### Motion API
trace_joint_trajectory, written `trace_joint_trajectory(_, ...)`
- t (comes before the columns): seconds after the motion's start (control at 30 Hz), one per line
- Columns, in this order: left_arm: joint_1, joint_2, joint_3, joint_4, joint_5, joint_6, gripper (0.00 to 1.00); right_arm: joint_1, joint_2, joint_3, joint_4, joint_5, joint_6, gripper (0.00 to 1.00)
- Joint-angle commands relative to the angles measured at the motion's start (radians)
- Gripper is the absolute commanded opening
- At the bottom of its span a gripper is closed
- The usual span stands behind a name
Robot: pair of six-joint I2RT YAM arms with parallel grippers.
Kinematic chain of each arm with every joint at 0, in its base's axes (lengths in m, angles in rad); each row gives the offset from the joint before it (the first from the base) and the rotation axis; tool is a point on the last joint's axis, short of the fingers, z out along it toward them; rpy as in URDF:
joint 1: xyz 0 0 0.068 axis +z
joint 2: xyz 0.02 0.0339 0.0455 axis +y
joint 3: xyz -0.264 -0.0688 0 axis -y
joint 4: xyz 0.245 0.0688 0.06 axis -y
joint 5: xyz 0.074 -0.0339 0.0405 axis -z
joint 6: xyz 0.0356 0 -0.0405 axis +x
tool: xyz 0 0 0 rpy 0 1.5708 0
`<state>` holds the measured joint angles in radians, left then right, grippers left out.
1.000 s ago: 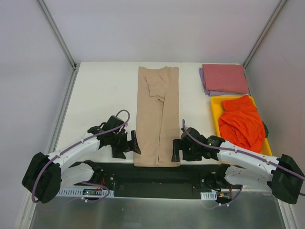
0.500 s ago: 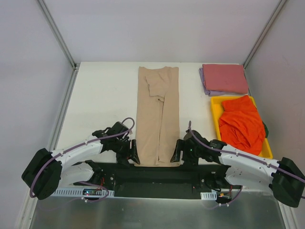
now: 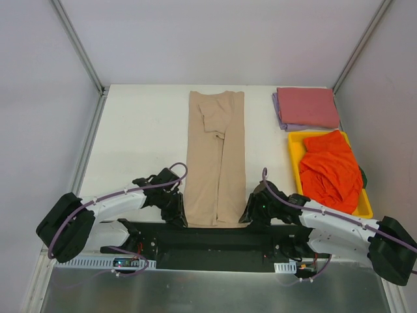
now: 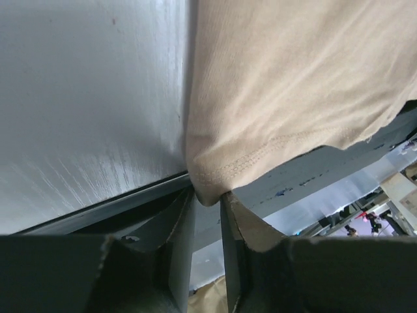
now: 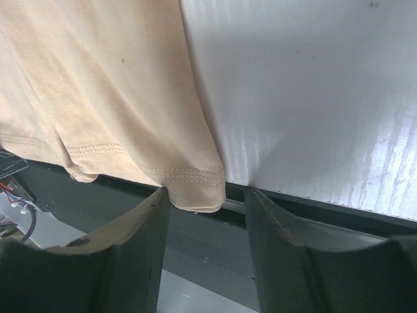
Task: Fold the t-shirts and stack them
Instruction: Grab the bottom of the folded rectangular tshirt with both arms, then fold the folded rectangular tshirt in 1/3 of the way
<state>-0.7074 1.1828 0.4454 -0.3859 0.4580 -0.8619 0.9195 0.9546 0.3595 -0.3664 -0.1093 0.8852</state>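
Observation:
The tan t-shirt (image 3: 215,156) lies folded into a long strip down the middle of the table, its hem hanging over the near edge. My left gripper (image 3: 177,212) is at the hem's left corner; in the left wrist view the gripper (image 4: 207,195) pinches that corner of the tan cloth (image 4: 280,85). At the right corner is my right gripper (image 3: 251,212). In the right wrist view its jaws (image 5: 207,192) stand apart around the tan hem corner (image 5: 195,189), with a gap on the right side. The orange-red t-shirt (image 3: 331,171) lies crumpled in the tray. The pink-red t-shirt (image 3: 307,106) rests folded on the lavender one (image 3: 293,126).
The yellow tray (image 3: 292,147) stands along the right edge of the white table (image 3: 137,130). A dark mounting bar (image 3: 215,238) runs just below the table's near edge, under both grippers. Grey walls close in the left, back and right sides.
Both grippers have moved down to the near edge and onto the tan hem's corners. Their jaws have narrowed, the left one closing onto the left corner.

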Motion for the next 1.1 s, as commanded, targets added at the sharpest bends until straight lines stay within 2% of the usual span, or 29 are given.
trace_joint_trajectory(0.0,-0.009,0.031,0.007,0.034,-0.044,-0.006,0.19,-0.005,0.018,-0.008,0.063,0.048,-0.005,0.49)
trace_joint_trajectory(0.07,-0.009,0.029,0.004,0.045,-0.038,-0.006,0.12,-0.007,0.035,-0.014,0.092,0.036,-0.006,0.44)
trace_joint_trajectory(0.1,-0.01,0.026,0.004,0.05,-0.038,-0.005,0.03,-0.005,0.047,-0.014,0.107,0.03,-0.009,0.4)
trace_joint_trajectory(0.13,-0.01,0.021,0.001,0.054,-0.036,-0.005,0.0,-0.005,0.056,-0.014,0.125,0.022,-0.017,0.35)
trace_joint_trajectory(0.2,-0.01,0.012,0.001,0.064,-0.032,0.0,0.0,-0.007,0.073,-0.008,0.145,0.016,-0.034,0.25)
trace_joint_trajectory(0.3,-0.01,-0.017,0.001,0.076,-0.015,0.009,0.0,-0.005,0.069,0.012,0.155,0.005,-0.081,0.03)
trace_joint_trajectory(0.33,-0.01,-0.031,0.003,0.076,-0.01,0.015,0.0,-0.005,0.056,0.016,0.153,0.003,-0.1,0.0)
trace_joint_trajectory(0.5,-0.009,-0.094,0.038,0.074,-0.025,0.034,0.0,-0.008,-0.013,0.067,0.083,0.049,-0.184,0.0)
trace_joint_trajectory(0.67,0.008,-0.063,0.156,0.071,-0.047,0.098,0.0,-0.04,-0.017,0.157,0.072,0.062,-0.29,0.0)
trace_joint_trajectory(0.93,0.2,0.053,0.38,0.076,-0.028,0.162,0.0,-0.182,0.084,0.361,0.066,0.1,-0.466,0.0)
trace_joint_trajectory(1.07,0.256,0.178,0.548,0.081,-0.042,0.192,0.0,-0.27,0.174,0.462,0.124,0.149,-0.535,0.0)
